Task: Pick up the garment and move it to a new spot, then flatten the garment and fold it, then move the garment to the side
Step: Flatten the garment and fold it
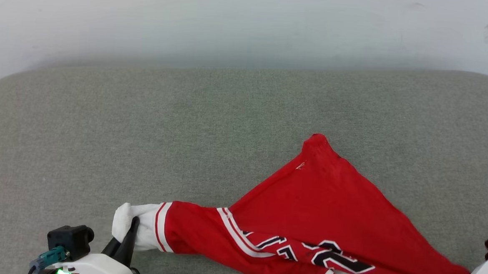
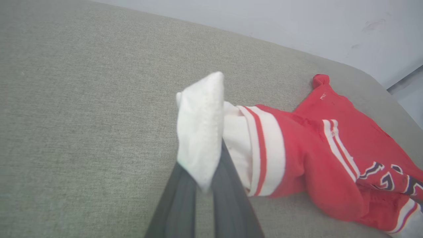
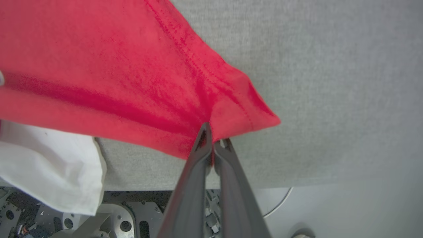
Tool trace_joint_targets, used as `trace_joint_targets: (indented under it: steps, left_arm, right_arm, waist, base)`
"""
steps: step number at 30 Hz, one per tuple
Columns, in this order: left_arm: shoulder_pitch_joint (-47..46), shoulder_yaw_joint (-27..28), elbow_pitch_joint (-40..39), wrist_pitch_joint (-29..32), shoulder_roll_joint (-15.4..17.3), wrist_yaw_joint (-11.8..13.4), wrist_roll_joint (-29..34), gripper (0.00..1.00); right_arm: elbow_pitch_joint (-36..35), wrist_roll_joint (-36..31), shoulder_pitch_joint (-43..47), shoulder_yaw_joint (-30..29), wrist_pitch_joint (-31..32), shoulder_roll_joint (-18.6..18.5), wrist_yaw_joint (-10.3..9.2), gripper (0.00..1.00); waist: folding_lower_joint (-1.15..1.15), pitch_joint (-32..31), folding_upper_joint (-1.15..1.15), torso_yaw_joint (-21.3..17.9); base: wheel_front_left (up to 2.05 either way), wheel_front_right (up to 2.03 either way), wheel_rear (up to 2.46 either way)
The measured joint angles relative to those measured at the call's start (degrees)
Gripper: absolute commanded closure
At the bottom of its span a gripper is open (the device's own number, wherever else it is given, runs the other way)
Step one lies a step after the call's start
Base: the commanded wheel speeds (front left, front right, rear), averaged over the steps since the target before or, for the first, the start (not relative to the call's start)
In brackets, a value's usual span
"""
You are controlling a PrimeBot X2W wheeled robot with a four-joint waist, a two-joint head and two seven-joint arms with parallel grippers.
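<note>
The garment (image 1: pixel 319 208), a bright red shirt with white sleeve ends, stripe trim and black lettering, lies stretched along the near edge of the grey-green cushion. My left gripper (image 1: pixel 132 227) at the lower left is shut on the white sleeve end (image 2: pixel 200 129), which stands up between the dark fingers (image 2: pixel 228 195). My right gripper (image 3: pixel 213 140) is shut on a red hem corner (image 3: pixel 241 109) of the garment at the lower right. A second white sleeve end (image 3: pixel 49 165) hangs over the front edge.
The grey-green cushion (image 1: pixel 186 129) spreads wide behind and to the left of the garment, with a pale wall (image 1: pixel 250 20) behind it. Below the front edge, the right wrist view shows the robot's metal base (image 3: pixel 125 215) and a white cable (image 3: pixel 281 203).
</note>
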Motion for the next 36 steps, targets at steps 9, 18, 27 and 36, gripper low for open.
trace_joint_targets:
  steps: [9, 18, 27, 36]
  left_arm:
    - [0.7, -0.67, -0.34, 1.37, 0.34, 0.34, -0.83, 1.0]
    - [-0.92, -0.98, -1.75, 1.56, 0.87, 0.49, 0.26, 1.0]
    - [-7.85, -2.6, -2.6, 1.58, -0.49, -1.36, 2.14, 1.0]
    - [-12.6, -4.03, -0.7, 0.21, -2.47, -3.91, 2.86, 1.0]
  right_arm:
    - [-5.05, -0.24, 12.93, -6.88, -9.13, 13.57, 0.0, 0.0]
    - [-3.16, -1.05, 5.13, -10.78, -34.75, 15.21, -0.01, 0.0]
    - [5.22, -0.62, -12.64, -9.55, -41.24, 15.05, -0.01, 0.0]
    - [11.51, 3.65, -26.42, 1.81, -16.49, 5.76, 0.0, 0.0]
  waist:
    - [0.01, -1.04, 0.0, -2.12]
    - [0.01, 0.98, 0.0, -1.46]
    - [0.02, 6.43, 0.0, 1.54]
    - [0.03, 12.37, 0.0, 5.71]
  base:
    - [0.0, 0.0, 0.0]
    - [0.0, 0.0, 0.0]
    - [0.0, 0.0, 0.0]
    - [0.0, 0.0, 0.0]
